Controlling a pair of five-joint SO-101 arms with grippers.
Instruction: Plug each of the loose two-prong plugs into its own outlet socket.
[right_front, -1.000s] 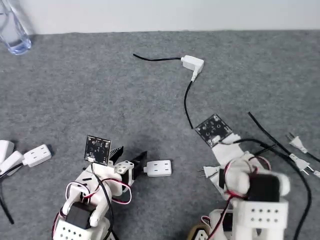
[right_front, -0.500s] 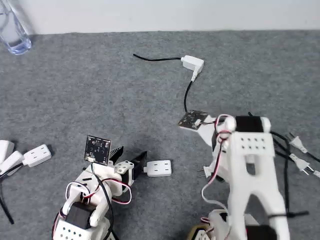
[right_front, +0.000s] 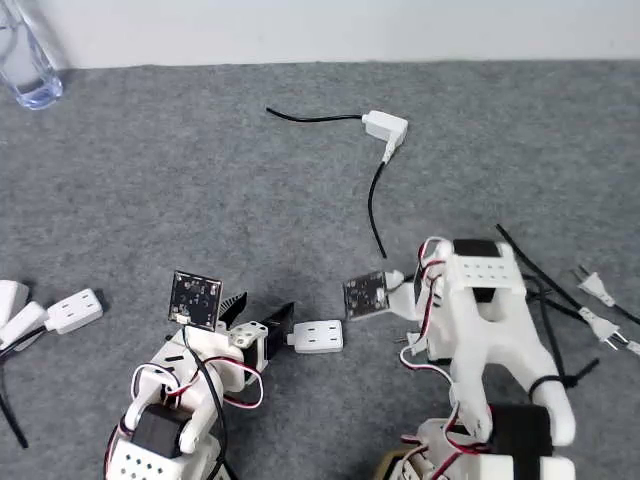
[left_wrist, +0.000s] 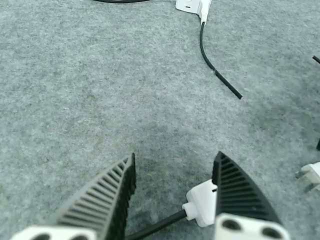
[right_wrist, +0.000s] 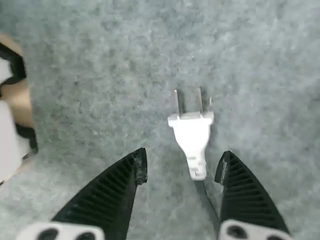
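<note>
Grey felt table (right_front: 200, 190); a white outlet socket (right_front: 318, 336) toward six o'clock; second socket (right_front: 73, 310) at nine; plugged socket (right_front: 385, 126) at twelve; loose plugs (right_front: 597, 289) at three.

From above, my right arm (right_front: 490, 320) hides nearly all of the plug (right_wrist: 192, 132), whose cord runs off the picture's edge. A finger (left_wrist: 235, 190) of my left claw (left_wrist: 175, 157) covers part of the socket block (left_wrist: 201, 203). The glass (right_front: 25, 60) is cut off at the corner.

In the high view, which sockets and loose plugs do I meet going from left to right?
Left socket → middle socket → far socket, already occupied → loose plugs near the right edge.
</note>
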